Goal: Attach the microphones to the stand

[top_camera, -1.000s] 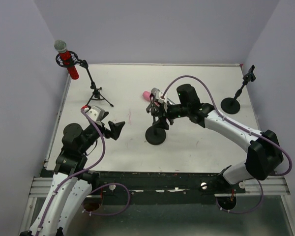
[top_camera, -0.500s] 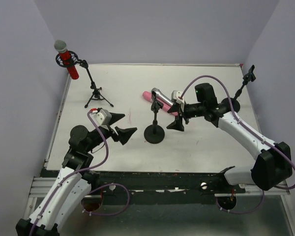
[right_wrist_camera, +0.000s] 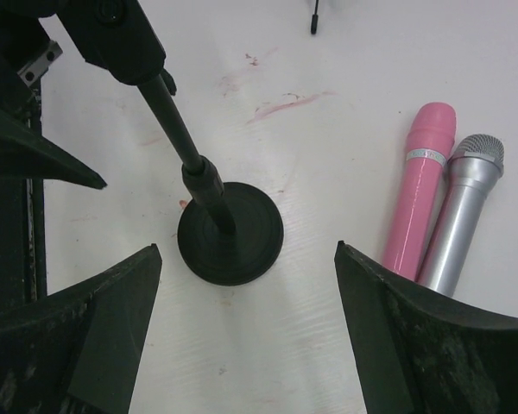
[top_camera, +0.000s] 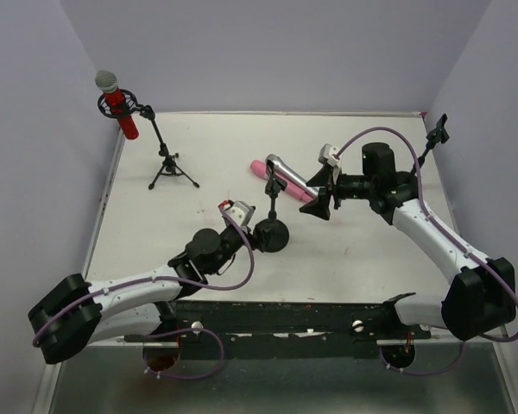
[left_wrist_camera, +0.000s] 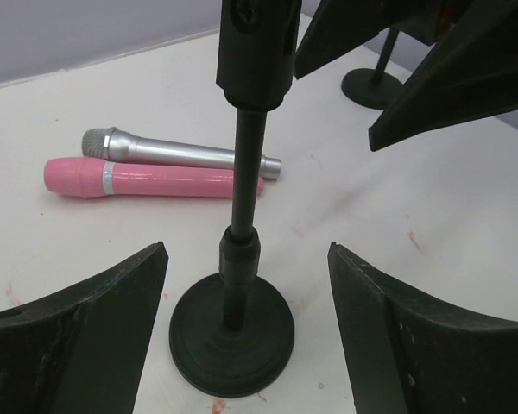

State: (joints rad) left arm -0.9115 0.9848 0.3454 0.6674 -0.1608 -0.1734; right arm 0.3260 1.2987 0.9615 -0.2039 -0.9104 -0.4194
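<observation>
The glittery red microphone [top_camera: 119,108] sits in the tripod stand [top_camera: 168,164] at the far left. The pink microphone [top_camera: 272,174] [left_wrist_camera: 147,178] [right_wrist_camera: 419,185] and the silver-grey microphone [top_camera: 289,177] [left_wrist_camera: 173,151] [right_wrist_camera: 462,211] lie side by side on the table. They lie just behind the round-base stand [top_camera: 271,233] [left_wrist_camera: 232,332] [right_wrist_camera: 230,233], whose clip [top_camera: 276,184] is empty. My left gripper [top_camera: 254,231] [left_wrist_camera: 246,250] is open, well above the table, with a finger on each side of that stand's pole and not touching it. My right gripper [top_camera: 322,191] [right_wrist_camera: 247,248] hangs open and empty, right of the stand.
A second round-base stand [top_camera: 406,181] [left_wrist_camera: 375,86] with an empty clip [top_camera: 438,131] stands at the far right, partly behind my right arm. Grey walls enclose the white table [top_camera: 345,138] on three sides. Faint red marks dot the surface.
My left arm has swung right and down toward the middle stand's pole. My right gripper has opened and drawn back right, leaving the pink and silver microphones lying on the table.
</observation>
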